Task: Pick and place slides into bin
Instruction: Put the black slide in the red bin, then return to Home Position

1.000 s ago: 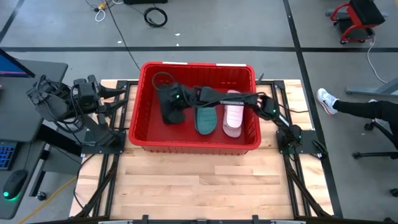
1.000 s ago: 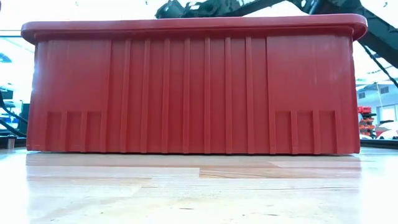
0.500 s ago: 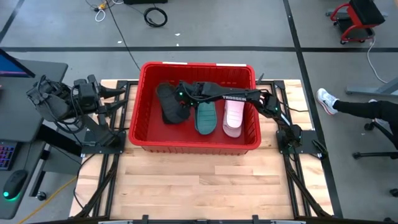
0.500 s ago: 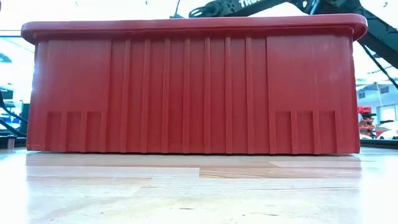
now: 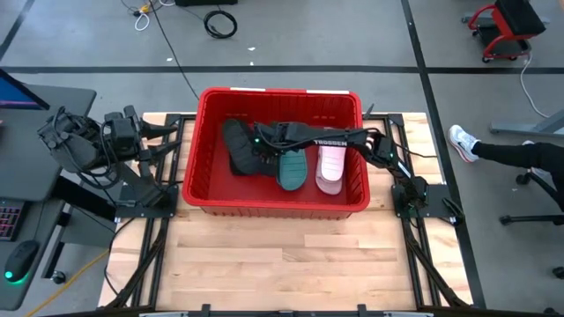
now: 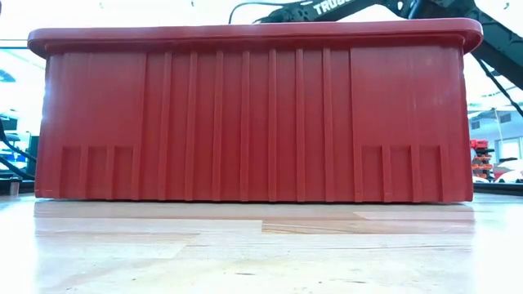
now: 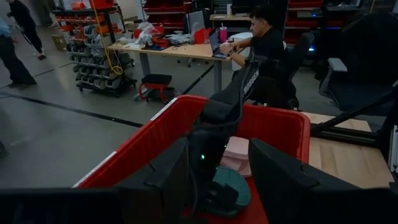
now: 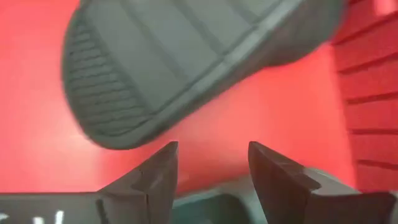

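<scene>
- You face the bin point(image 6: 253, 114), its ribbed red wall filling most of the frame.
- It stands on the wooden counter point(image 6: 261, 253).
- Above its thick rim, you see a dark arm point(image 6: 359, 10) reaching across.

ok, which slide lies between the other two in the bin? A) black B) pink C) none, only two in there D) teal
D, in the high view the teal slide lies in the red bin with the black slide on one side and the pink slide on the other.
</scene>
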